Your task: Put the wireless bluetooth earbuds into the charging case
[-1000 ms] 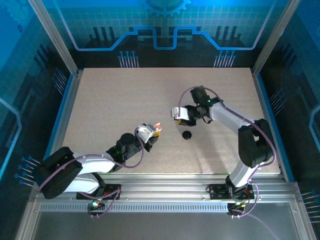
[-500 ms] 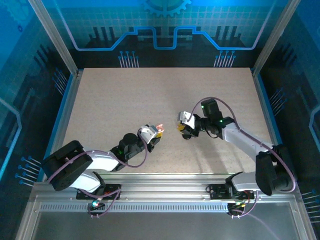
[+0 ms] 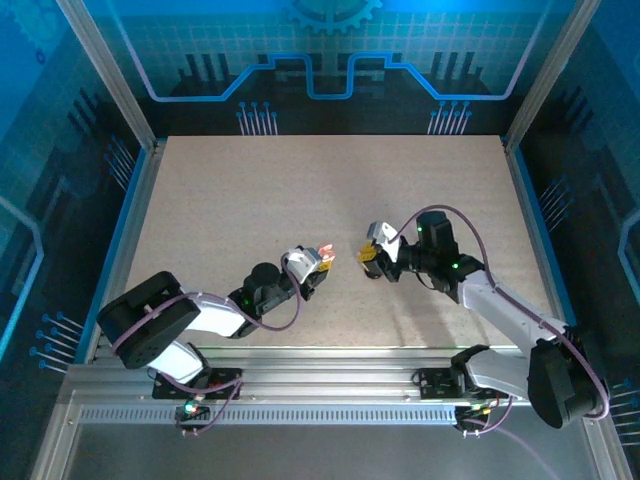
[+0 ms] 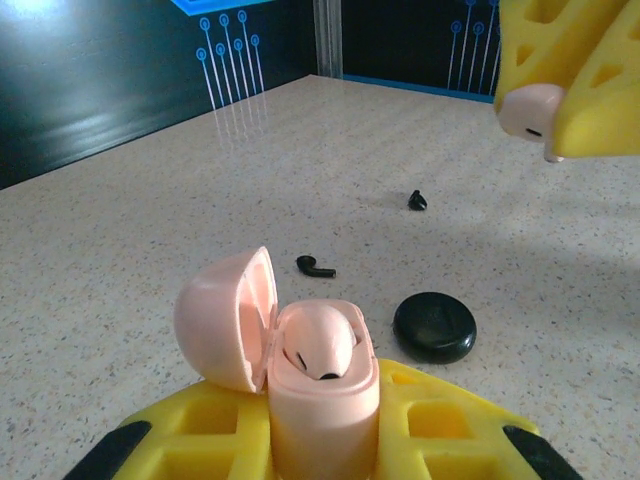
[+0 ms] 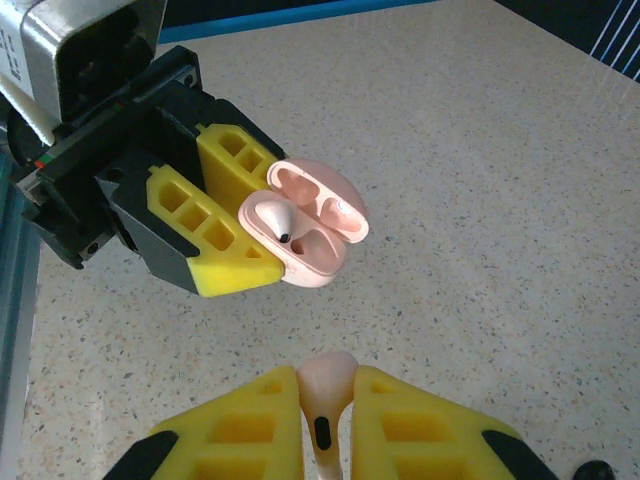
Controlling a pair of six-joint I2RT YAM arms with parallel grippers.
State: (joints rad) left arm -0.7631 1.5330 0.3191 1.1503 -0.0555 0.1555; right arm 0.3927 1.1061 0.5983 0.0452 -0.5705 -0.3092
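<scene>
Just left of the right tool (image 5: 325,400), clamped on a pink earbud (image 5: 327,378), the left tool (image 5: 262,228) grips the open charging case (image 5: 318,262), empty socket (image 5: 308,246) toward it.

Near the middle of the table (image 3: 250,190), closer to its near edge than its far edge, my left gripper (image 3: 322,263) and my right gripper (image 3: 368,255) face each other with a small gap between them. The charging case (image 4: 322,400) sits between my left fingers with its lid swung open to its left and one earbud (image 4: 318,345) in it. A second earbud (image 5: 325,395) sits between my right fingers, apart from the case. Seen from my left wrist, a closed round case (image 4: 434,326) lies on the table just right of the charging case. A loose earbud (image 4: 316,266) lies beyond, and another loose earbud (image 4: 417,200) lies farther off.
</scene>
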